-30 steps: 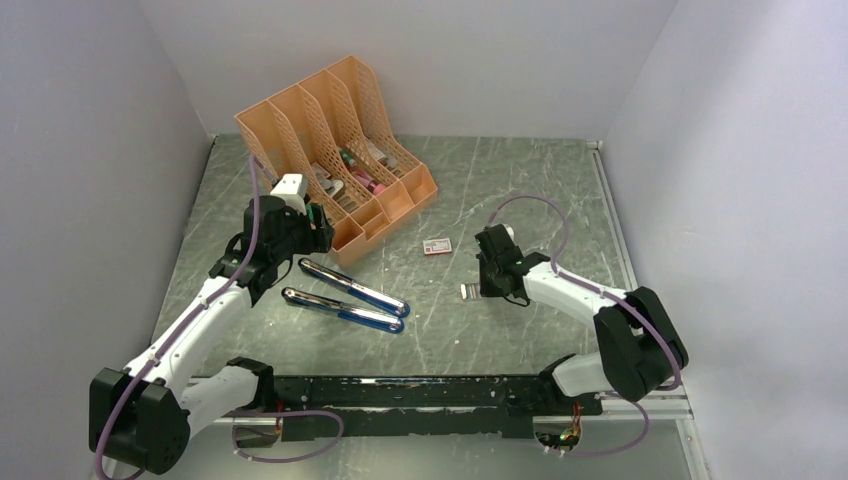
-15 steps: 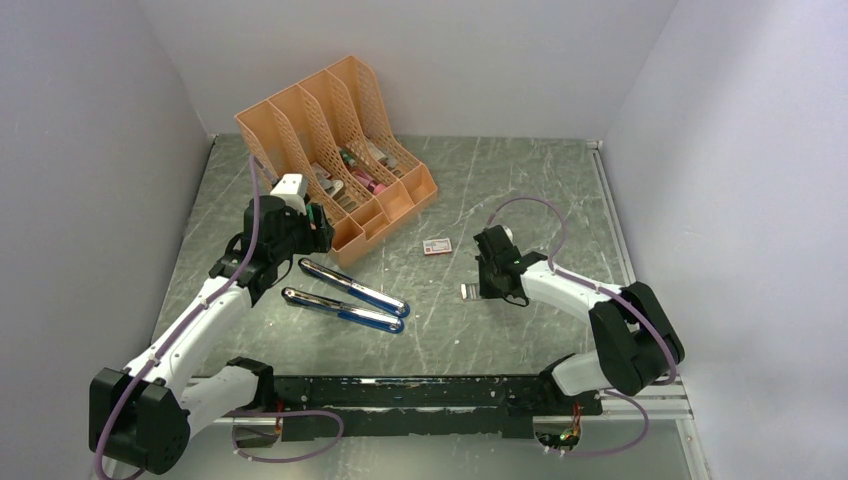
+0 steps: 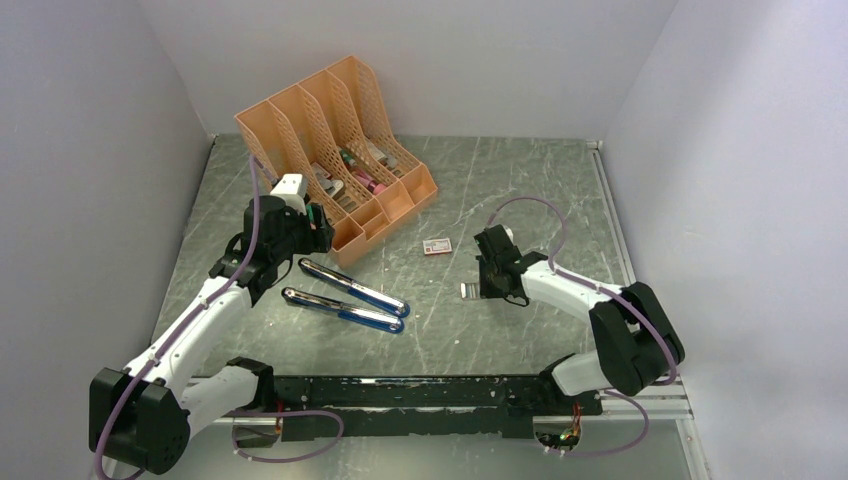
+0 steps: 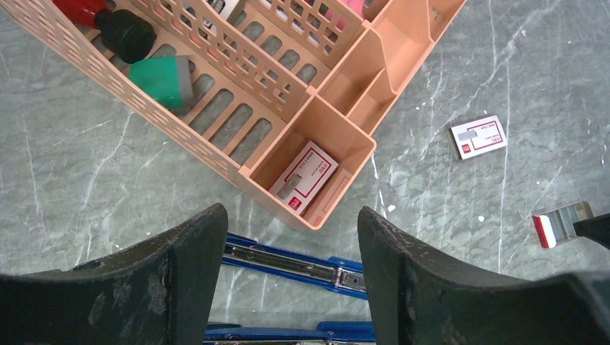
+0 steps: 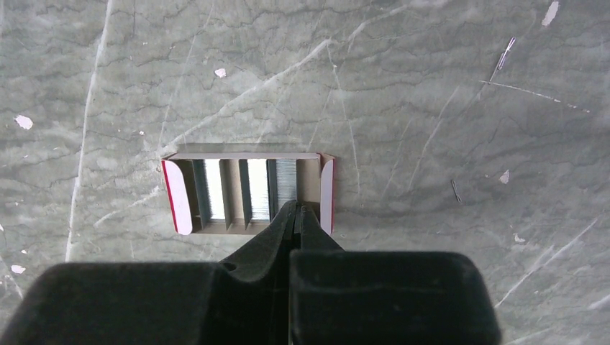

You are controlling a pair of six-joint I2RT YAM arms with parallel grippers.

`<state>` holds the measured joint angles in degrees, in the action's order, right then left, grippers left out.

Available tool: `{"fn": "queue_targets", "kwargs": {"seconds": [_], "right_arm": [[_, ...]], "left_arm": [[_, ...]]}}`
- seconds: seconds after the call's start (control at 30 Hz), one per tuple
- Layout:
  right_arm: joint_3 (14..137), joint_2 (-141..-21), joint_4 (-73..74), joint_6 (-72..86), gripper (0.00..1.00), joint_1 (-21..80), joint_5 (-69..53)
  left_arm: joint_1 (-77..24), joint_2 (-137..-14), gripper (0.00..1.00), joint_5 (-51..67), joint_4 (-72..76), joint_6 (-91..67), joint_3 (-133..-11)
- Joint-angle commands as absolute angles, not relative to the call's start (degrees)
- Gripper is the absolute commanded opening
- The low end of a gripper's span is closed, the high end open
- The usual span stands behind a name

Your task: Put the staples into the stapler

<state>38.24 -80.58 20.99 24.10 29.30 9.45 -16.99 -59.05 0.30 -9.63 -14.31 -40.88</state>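
Right end effector (image 5: 297, 212) pinched shut at the tray of small silvery-grey staples (image 5: 248, 189).
Its tips meet over the near wall of the open cardboard tray (image 5: 176, 198), right of centre on the grey worktop (image 3: 520, 180). To the left, the left end effector (image 4: 291, 215) hangs wide open and empty above the blue-and-chrome stapler (image 3: 345, 295). Farther off lies a loose white-and-red box (image 3: 436, 246); another box (image 4: 304, 178) sits in the front compartment of the peach slotted organiser (image 3: 330, 150).

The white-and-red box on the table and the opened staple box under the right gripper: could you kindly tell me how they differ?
The white-and-red box is closed, label up; the opened staple box shows its brown inside and silvery staples. The white-and-red box lies untouched; the opened staple box has the shut right gripper at its edge. Both are small, red and white, flat on the table.
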Motion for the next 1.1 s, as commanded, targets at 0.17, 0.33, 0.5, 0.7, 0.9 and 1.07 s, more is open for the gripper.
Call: {"fn": "queue_targets", "kwargs": {"seconds": [0.17,0.33,0.5,0.7,0.9,1.07], "right_arm": [[39.35,-74.64,20.23,23.06,0.00,28.74,11.00],[38.58,-69.22,17.33,22.11,0.00,28.68,9.21],[38.00,-62.85,11.19,18.26,0.00,28.70,2.05],[37.59,-57.48,-11.01,17.76,0.00,28.71,-12.37],[42.03,-61.44,-30.27,24.19,0.00,28.66,-27.94],[44.33,-64.61,-45.57,31.12,0.00,28.70,-33.78]], "left_arm": [[-16.41,-58.15,0.72,2.36,-7.05,-14.50,-43.05],[-16.35,-57.39,0.78,4.12,-5.04,-14.59,-43.07],[-16.34,-55.30,0.82,9.62,-1.72,-13.93,-44.89],[-16.35,-50.92,0.89,17.33,6.65,-16.07,-45.96],[-16.35,-50.81,0.92,31.85,14.57,-18.80,-49.19],[-16.35,-54.39,0.92,46.07,21.24,-24.53,-55.16]]}}
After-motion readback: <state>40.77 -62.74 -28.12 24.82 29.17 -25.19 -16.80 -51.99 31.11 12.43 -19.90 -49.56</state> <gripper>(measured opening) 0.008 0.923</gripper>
